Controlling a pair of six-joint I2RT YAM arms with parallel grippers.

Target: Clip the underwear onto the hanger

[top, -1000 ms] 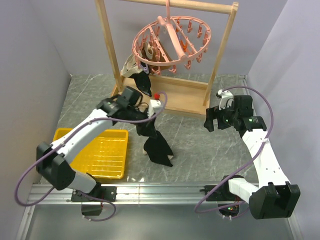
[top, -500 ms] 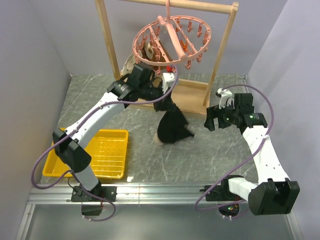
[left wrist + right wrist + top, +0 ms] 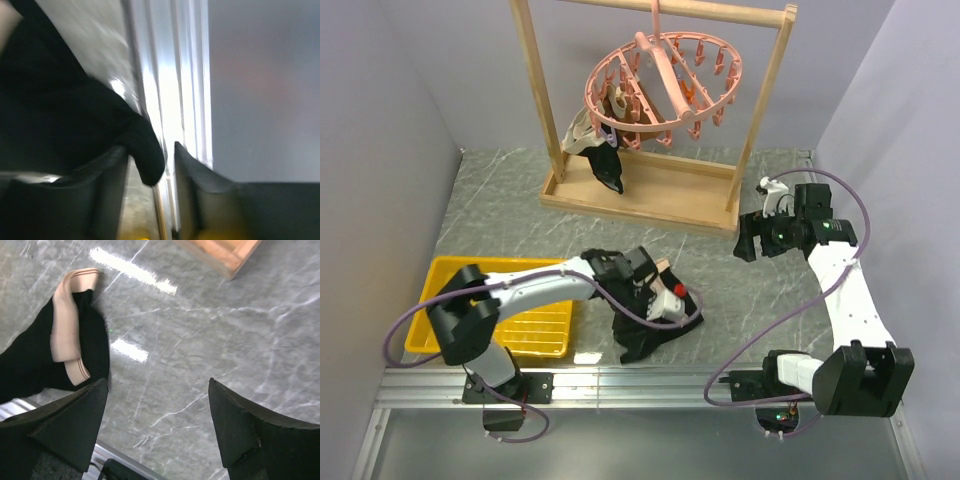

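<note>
The underwear (image 3: 642, 338) lies crumpled on the table near its front edge; its tan waistband (image 3: 66, 322) is at the left of the right wrist view. My left gripper (image 3: 672, 303) is low over it, jaws apart. In the blurred left wrist view, a black fold of the underwear (image 3: 145, 160) sits loose between the fingers of the left gripper (image 3: 150, 147). The pink hanger (image 3: 660, 85) hangs from the rack at the back. My right gripper (image 3: 748, 238) (image 3: 157, 382) is open above bare table, to the right of the underwear.
The wooden rack (image 3: 532, 100) stands at the back, its base (image 3: 650, 195) on the table. Another dark garment with a cream band (image 3: 600, 150) hangs from the hanger's left side. A yellow tray (image 3: 530, 325) sits front left. A metal rail (image 3: 650, 385) runs along the front edge.
My left arm swung from under the hanger down to the table's front with the underwear. Its jaws have parted and the garment now lies on the table. The right arm barely moved.
</note>
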